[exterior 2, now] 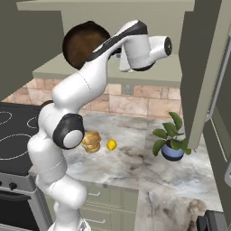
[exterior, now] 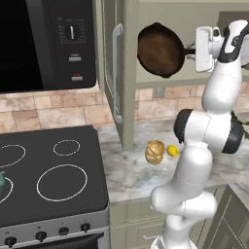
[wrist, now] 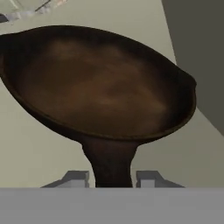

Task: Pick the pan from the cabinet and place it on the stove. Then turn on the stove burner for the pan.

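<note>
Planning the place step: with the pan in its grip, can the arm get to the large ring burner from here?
Probably yes. The gripper holds the pan by its handle outside the cabinet, and the large ring burner lies bare; the teal kettle sits left of it.

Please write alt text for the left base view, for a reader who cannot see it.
A white robot arm holds a dark pan by its handle, tilted on edge in front of the open green cabinet. Below left lies a black stove with white ring burners, under a black microwave. A bread roll and a lemon sit on the marble counter.
</note>
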You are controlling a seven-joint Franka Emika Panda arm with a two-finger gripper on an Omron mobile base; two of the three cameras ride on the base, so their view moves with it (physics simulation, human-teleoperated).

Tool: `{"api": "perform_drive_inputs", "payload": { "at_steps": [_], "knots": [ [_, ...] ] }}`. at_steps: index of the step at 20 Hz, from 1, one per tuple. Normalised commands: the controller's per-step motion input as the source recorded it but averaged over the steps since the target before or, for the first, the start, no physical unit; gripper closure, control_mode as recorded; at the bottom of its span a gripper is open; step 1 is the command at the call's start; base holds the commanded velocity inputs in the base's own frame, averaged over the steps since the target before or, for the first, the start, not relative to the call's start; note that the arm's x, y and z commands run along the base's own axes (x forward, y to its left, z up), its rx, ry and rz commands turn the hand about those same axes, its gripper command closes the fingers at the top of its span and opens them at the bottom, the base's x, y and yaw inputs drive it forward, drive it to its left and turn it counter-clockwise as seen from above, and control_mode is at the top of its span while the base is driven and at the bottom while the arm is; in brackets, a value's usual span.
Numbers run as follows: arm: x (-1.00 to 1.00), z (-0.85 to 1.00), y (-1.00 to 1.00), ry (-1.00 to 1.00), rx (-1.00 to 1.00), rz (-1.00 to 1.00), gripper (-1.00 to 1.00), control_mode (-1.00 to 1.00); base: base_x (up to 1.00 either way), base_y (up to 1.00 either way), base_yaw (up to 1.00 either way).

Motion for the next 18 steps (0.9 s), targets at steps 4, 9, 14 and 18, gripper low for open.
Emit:
{"api": "perform_drive_inputs", "payload": {
  "at_steps": [4, 9, 14, 18],
  "knots": [
    [-0.80, 0.03, 0.00, -0.24, 0.00, -0.14, 1.00, -1.00, 0.00, 0.00, 0.00],
    [-0.67, 0.00, 0.00, -0.20, -0.06, -0.13, 1.00, -1.00, 0.00, 0.00, 0.00],
    [-0.58, 0.00, 0.00, -0.12, -0.04, -0.08, 1.00, -1.00, 0.00, 0.00, 0.00],
    [-0.16, 0.00, 0.00, -0.02, 0.00, -0.04, 1.00, -1.00, 0.00, 0.00, 0.00]
  ]
}}
